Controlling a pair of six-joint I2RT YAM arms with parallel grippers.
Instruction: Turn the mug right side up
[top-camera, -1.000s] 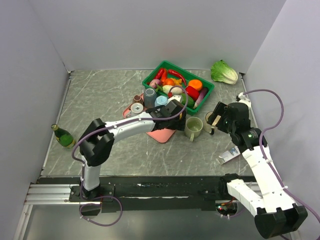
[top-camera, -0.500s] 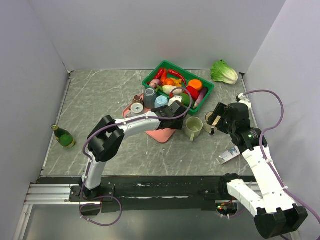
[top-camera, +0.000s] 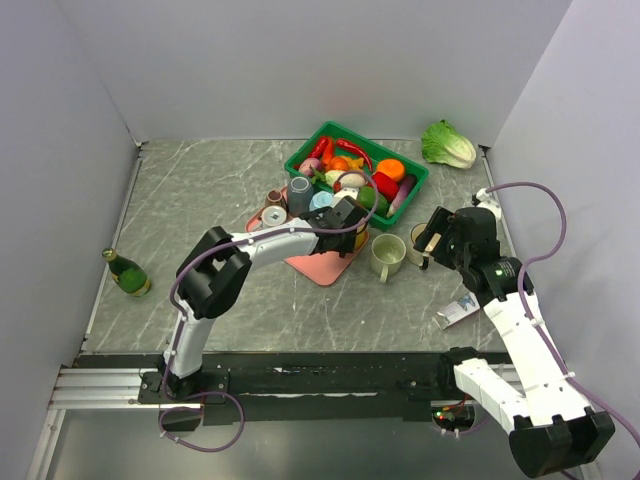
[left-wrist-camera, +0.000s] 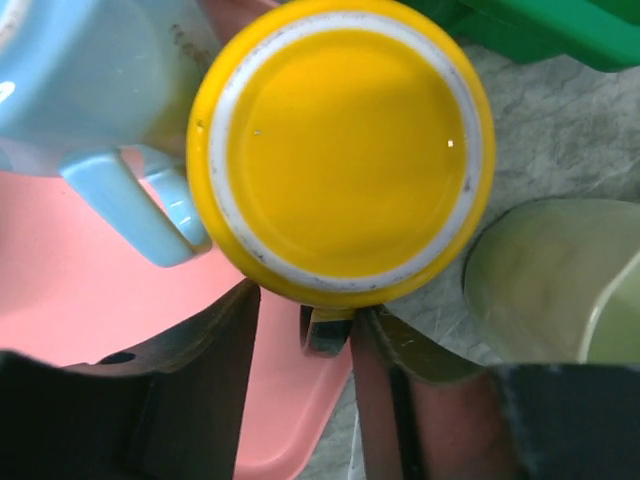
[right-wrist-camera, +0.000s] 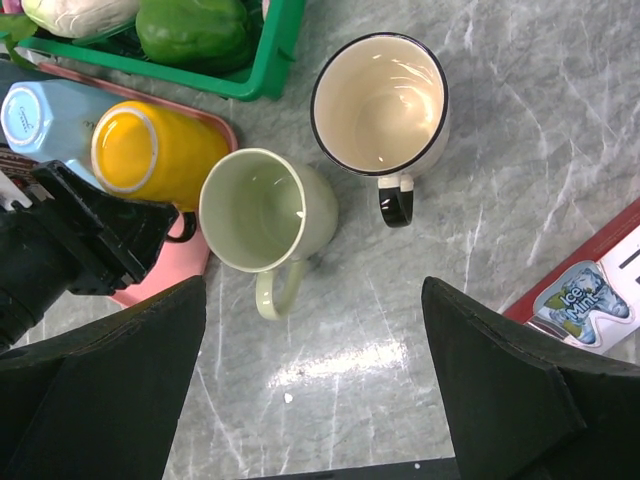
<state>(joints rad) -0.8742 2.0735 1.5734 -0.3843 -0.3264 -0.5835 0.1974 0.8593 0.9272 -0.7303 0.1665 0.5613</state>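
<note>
Barely begun: straddles handle (left-wrist-camera: 327, 335) of base-up yellow mug (left-wrist-camera: 340, 150) on pink tray (left-wrist-camera: 60, 290) with left pincer (left-wrist-camera: 310, 312) apart; holds right pincer (right-wrist-camera: 312, 290) apart, empty

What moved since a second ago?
The left arm's elbow swung right and forward, and the left tool edged slightly farther out at the upside-down yellow mug, fingers either side of its handle. Nothing was grabbed or let go. The right tool, pale green mug and white mug stayed put.
</note>
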